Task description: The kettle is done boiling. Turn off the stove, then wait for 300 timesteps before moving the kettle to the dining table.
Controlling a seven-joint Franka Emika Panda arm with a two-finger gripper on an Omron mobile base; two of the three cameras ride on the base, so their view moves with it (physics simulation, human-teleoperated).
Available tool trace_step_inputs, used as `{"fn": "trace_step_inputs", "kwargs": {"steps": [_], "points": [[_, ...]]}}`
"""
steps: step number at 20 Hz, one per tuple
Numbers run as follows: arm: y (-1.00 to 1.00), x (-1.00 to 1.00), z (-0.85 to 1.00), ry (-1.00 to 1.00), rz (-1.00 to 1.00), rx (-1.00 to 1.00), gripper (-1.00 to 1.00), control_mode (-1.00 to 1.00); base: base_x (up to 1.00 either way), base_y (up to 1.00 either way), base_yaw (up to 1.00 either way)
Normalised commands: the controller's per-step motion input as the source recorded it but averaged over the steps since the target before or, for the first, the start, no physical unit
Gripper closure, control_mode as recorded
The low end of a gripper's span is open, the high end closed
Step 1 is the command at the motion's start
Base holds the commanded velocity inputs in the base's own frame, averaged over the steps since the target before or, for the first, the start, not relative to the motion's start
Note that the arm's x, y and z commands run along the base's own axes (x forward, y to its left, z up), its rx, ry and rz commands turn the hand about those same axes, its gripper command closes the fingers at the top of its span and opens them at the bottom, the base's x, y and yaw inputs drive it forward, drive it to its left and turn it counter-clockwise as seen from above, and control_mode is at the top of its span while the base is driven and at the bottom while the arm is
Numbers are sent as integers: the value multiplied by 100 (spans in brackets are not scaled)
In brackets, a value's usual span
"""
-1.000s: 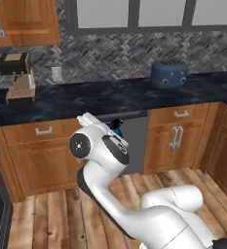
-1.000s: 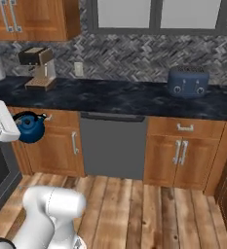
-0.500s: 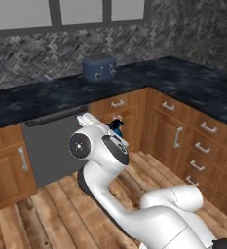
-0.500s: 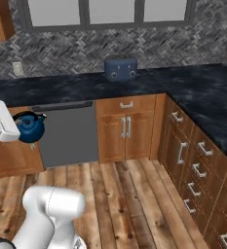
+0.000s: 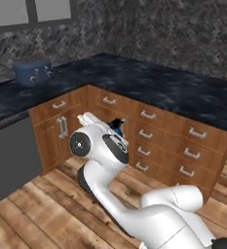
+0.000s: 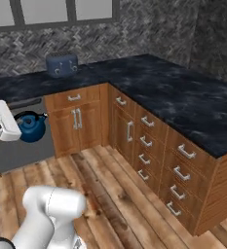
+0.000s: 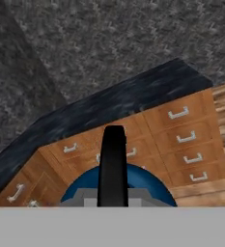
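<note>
Blue and glossy, the kettle hangs in the air off the floor, carried at the end of the white arm, well clear of any burner. In the right base view it sits just beside the white hand at the left edge, in front of the grey appliance panel under the dark surface. In the hand view the black arched handle runs straight up the middle from the kettle's round blue body, so the pincer is closed narrow on that handle; the fingertips themselves are hidden at the bottom edge. In the left base view only a sliver of blue and black peeks out past the arm's upper joint.

As for progress, my reading is that lifting the kettle is done and the carrying step is in hand. Whether the stove was turned off cannot be checked from these views.

What remains, as I judge it, is the drive to the dining table and setting the kettle down there. That table is not yet ahead: what lies in front is an L-shaped run of wood drawers under marbled stone, a toaster at the back, and a tiled wall. The kettle looks level, hanging steady by its handle.
</note>
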Motion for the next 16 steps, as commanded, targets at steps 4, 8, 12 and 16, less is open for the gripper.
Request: {"fn": "trace_step_inputs", "kwargs": {"steps": [4,8,12,16], "points": [[0,0,0,0,0,0,100,100,-52,-34,-42],[0,0,0,0,0,0,100,100,-35,-49,-34],[0,0,0,0,0,0,100,100,-35,-62,-28],[0,0,0,0,0,0,100,100,-22,-70,-23]]}}
